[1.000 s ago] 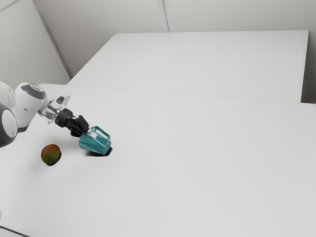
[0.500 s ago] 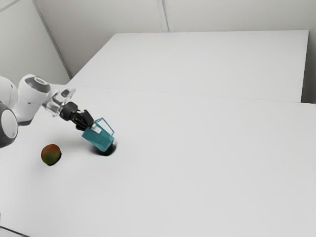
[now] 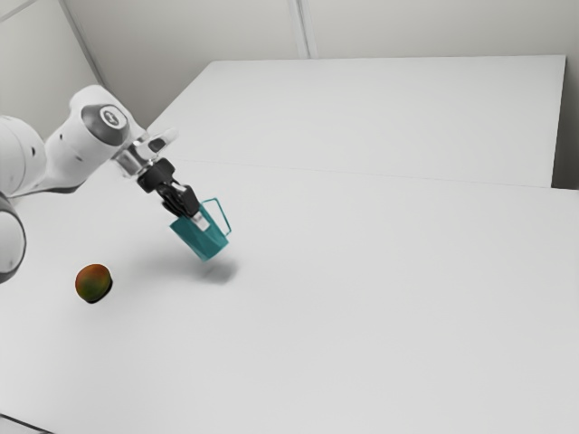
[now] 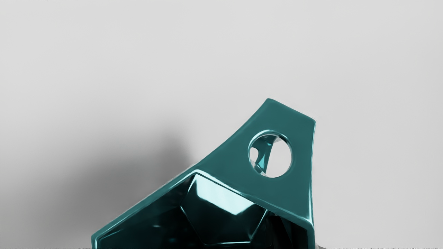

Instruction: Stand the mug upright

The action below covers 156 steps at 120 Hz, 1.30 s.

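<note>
White tabletop [image 3: 362, 289], exterior view: ball [image 3: 93, 283], wrist: mug [image 4: 238, 173] interior

The exterior view looks down from the arm's [image 3: 77, 154] side; the wrist view, nearer, faces into the mug [image 3: 199, 237]; 2 views share mug and table [image 3: 362, 289].

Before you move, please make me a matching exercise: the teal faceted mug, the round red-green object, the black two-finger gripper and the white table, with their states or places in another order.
1. teal faceted mug
2. round red-green object
3. black two-finger gripper
4. white table

A. shut on the mug's wall
B. under the raised mug
C. resting on the table
D. tilted, held above the table

Right pairs: 1-D, 2-C, 3-A, 4-B
</note>
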{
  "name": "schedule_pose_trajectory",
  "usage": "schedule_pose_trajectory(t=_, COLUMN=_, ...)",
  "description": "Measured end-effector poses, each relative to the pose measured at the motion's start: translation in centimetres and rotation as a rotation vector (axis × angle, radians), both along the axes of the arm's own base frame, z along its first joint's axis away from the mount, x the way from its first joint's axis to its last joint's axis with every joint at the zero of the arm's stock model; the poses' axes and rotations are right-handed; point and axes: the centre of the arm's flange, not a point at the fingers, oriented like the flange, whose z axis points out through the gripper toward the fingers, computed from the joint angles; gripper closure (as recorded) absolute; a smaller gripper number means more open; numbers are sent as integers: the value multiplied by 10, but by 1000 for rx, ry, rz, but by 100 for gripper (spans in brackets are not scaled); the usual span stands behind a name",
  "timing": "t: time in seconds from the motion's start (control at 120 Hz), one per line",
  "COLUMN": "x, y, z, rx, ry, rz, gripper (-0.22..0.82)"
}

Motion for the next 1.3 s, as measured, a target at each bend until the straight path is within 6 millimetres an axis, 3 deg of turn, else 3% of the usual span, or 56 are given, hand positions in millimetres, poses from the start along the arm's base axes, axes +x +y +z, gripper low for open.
schedule_pose_trajectory(t=0.108, x=-1, y=-34, z=2, rx=113, ry=-29, rz=-69, gripper=79)
schedule_pose_trajectory(t=0.508, x=-10, y=-98, z=5, rx=451, ry=-120, rz=-238, gripper=79)
schedule_pose_trajectory(t=0.942, x=-54, y=-110, z=-32, rx=493, ry=-127, rz=-142, gripper=79)
schedule_pose_trajectory(t=1.3, x=-53, y=-107, z=-42, rx=507, ry=-145, rz=-40, gripper=79)
